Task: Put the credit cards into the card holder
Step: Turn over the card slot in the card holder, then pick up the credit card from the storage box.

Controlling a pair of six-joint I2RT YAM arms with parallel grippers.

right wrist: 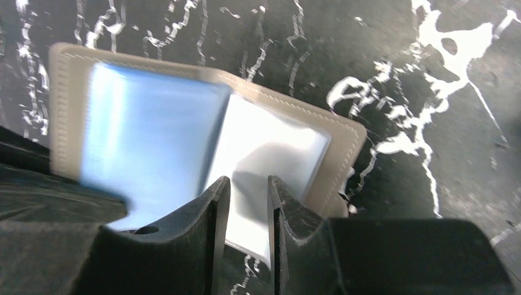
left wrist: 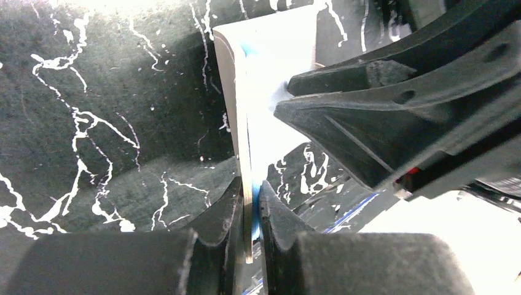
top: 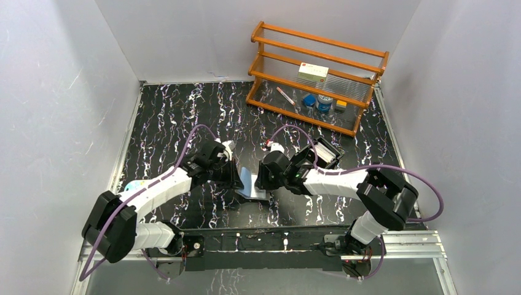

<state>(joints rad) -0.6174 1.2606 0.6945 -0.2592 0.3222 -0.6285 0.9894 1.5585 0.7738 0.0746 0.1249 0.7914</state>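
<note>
The card holder lies open on the black marbled table between my two grippers. In the left wrist view my left gripper is shut on the edge of one flap of the card holder, which stands lifted and edge-on. In the right wrist view the card holder shows a bluish sleeve raised on the left and a whitish one flat on the right. My right gripper hovers over the whitish sleeve, its jaws a narrow gap apart with nothing clamped. Pale credit cards stand in a black tray behind the right arm.
A wooden rack at the back right holds a white box, blue items and a pen. A small colourful flat item lies under the left arm. White walls close the table on three sides.
</note>
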